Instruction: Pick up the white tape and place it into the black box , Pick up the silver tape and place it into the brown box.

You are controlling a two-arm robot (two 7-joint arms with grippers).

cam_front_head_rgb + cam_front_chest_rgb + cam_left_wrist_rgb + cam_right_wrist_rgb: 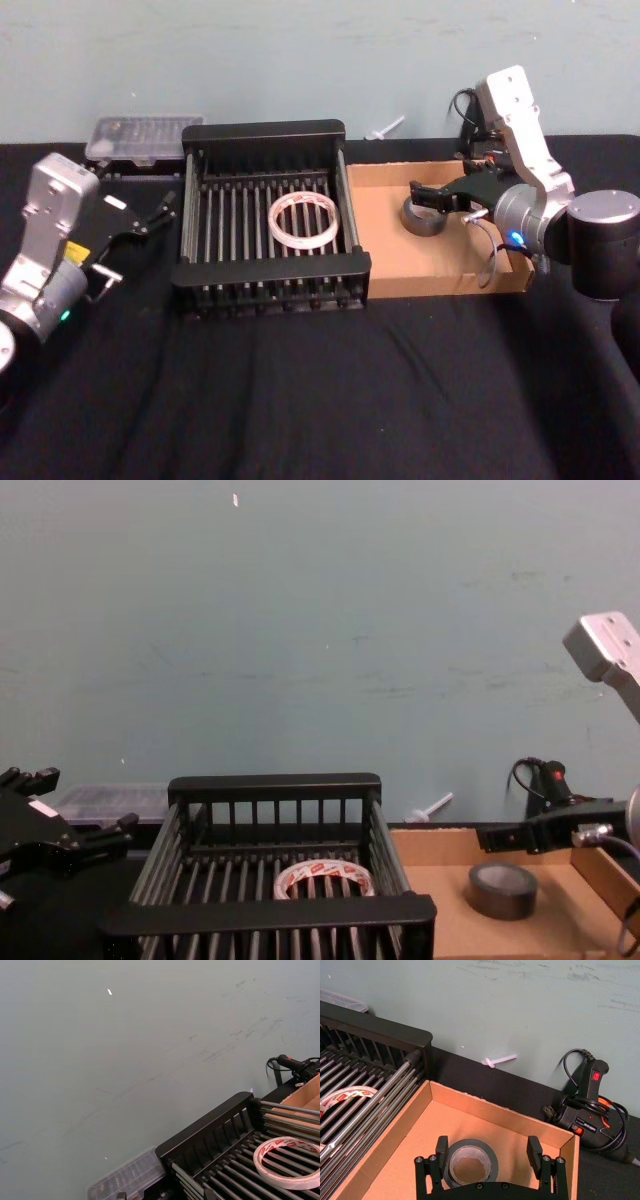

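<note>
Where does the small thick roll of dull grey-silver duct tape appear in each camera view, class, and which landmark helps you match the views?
Head view: the grey-silver duct tape roll lies inside the low tan cardboard box, by the open right gripper.
Left wrist view: the roll is not in it.
Right wrist view: bottom centre, between the open fingers.
Chest view: lower right, on the box floor.
Shared landmark: the black slatted plastic crate beside the box.

My arms are silver-grey metal with round, fat joints. Each one has a little light on it: green on my left arm, blue on my right. My left gripper [140,222] and right gripper [432,197] are black with small screws. A thin wire loops by my right wrist.
</note>
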